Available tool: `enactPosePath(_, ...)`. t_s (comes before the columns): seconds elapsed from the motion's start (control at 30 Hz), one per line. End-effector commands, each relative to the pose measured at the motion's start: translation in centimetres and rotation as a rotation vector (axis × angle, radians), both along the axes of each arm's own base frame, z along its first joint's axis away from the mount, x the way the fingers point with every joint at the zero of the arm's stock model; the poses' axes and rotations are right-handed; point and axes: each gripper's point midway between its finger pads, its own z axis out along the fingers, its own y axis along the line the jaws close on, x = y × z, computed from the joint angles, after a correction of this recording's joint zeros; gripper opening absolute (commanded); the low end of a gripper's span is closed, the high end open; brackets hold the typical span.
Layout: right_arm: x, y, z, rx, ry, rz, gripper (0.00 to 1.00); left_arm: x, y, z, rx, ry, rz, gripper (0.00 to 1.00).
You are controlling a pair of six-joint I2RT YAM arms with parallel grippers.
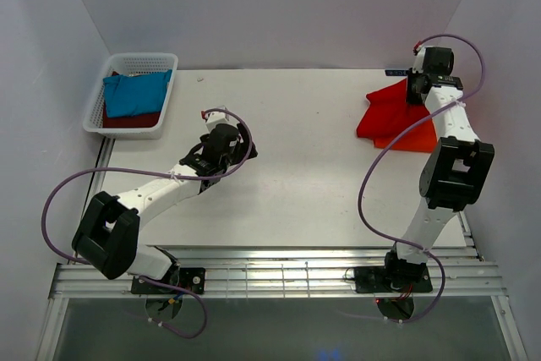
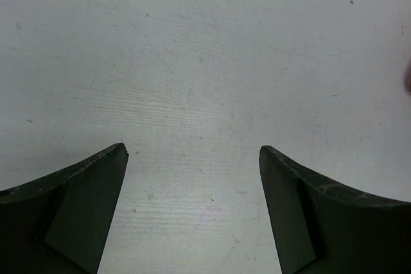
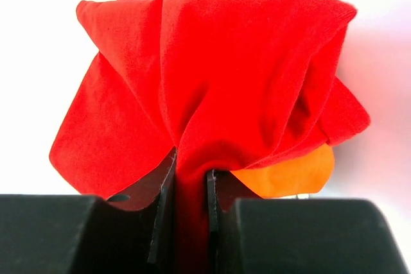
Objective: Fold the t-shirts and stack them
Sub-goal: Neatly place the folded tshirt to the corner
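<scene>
A bright red t-shirt lies bunched at the table's far right, over an orange-red t-shirt. My right gripper is shut on a fold of the red t-shirt; the orange-red t-shirt peeks out beneath it. A teal-blue t-shirt lies on a dark maroon t-shirt in the basket. My left gripper is open and empty over bare table near the middle left; its fingers frame only tabletop.
A white mesh basket stands at the far left corner. White walls enclose the table on the left, back and right. A slatted metal rail runs along the near edge.
</scene>
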Motion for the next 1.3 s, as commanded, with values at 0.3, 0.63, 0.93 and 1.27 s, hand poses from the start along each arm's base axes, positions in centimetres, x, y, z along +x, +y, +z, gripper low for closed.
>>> enactPosePath(0.3, -1.0, -5.9, 2.2, -0.056, -0.057, -0.137, 0.08, -0.5, 0.3, 0.4, -0.004, -0.009, -0.002, 0.94)
enactPosePath(0.63, -1.4, -7.8, 0.4, -0.087, -0.009, -0.204, 0.08, -1.0, 0.9, 0.3, 0.018, -0.001, 0.002, 0.94)
enactPosePath(0.93, -1.8, -8.3, 0.9, -0.078, -0.030, -0.295, 0.90, -1.2, 1.1, 0.8, 0.033, 0.000, -0.001, 0.95)
enactPosePath(1.27, -4.9, -2.3, 9.1, 0.036, -0.260, -0.178, 0.90, -0.8, 0.8, 1.4, 0.019, -0.015, -0.004, 0.95)
